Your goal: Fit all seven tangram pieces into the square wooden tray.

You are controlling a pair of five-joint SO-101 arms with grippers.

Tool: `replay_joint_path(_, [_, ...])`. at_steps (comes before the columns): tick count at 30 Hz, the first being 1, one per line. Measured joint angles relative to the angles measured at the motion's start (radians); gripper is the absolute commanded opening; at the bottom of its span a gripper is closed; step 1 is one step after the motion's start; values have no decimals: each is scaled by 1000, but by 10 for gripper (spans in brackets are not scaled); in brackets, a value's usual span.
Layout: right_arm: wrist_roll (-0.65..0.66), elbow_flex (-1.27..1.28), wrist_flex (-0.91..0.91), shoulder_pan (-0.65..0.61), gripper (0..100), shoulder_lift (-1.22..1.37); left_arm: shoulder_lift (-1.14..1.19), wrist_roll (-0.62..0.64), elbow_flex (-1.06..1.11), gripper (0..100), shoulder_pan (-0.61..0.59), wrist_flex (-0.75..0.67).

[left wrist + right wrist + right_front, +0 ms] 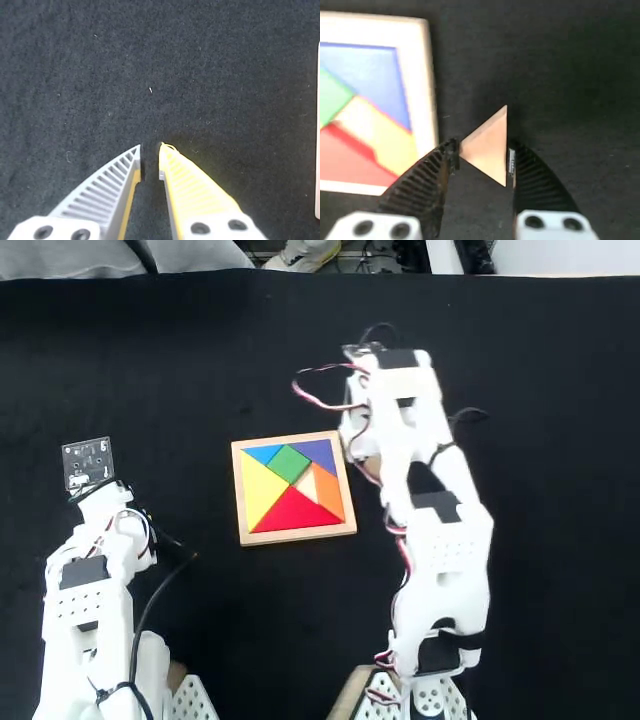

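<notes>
We see the right gripper [482, 150] clamped on a pale peach triangle piece [489, 147], one black finger on a corner and the other against the opposite edge. The piece is held over bare black cloth, outside the frame. The wooden tray [293, 488] lies just beside this gripper, on the side toward the left arm, with its light rim close to the triangle but not touching it.

Six tangram pieces sit inside the tray:
- a blue triangle [262, 453]
- a green square [289, 462]
- a purple triangle [318, 453]
- a yellow triangle [258, 490]
- a red triangle [295, 512]
- an orange piece [328, 495]

Among them, a pale triangular patch [308, 483] shows between the green, red and orange pieces.

The left gripper [150, 150] sits well apart from the tray. Its grey and yellow fingers are drawn almost together, with a thin slit between them and nothing held. Ahead of it there is only cloth, plus a pale strip [317, 130] that we cannot identify.

Red and white wires [320, 380] loop off the right arm [430, 530] just behind its gripper, near the tray's far corner. A black cable [160, 585] trails from the left arm [90, 590]. A small circuit board [88, 462] sits on that arm's wrist, and we cannot read its markings.

The tabletop [520, 360] is covered in black fabric. Grey cloth [120, 255] lies beyond its far edge.
</notes>
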Motion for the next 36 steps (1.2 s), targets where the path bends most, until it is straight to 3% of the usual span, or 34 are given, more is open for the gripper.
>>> replay_joint_path(6, [-109, 0, 6, -115, 127, -58, 0, 0, 0, 73, 0, 0])
replay_joint_path(14, [-365, 0, -23, -213, 128, -63, 0, 0, 0, 73, 0, 0])
replay_joint_path(24, [-384, -32, -77, -250, 131, 49, 0, 0, 0, 73, 0, 0])
replay_joint_path(36, [-384, -258, 98, -293, 132, 180, 0, 0, 0, 73, 0, 0])
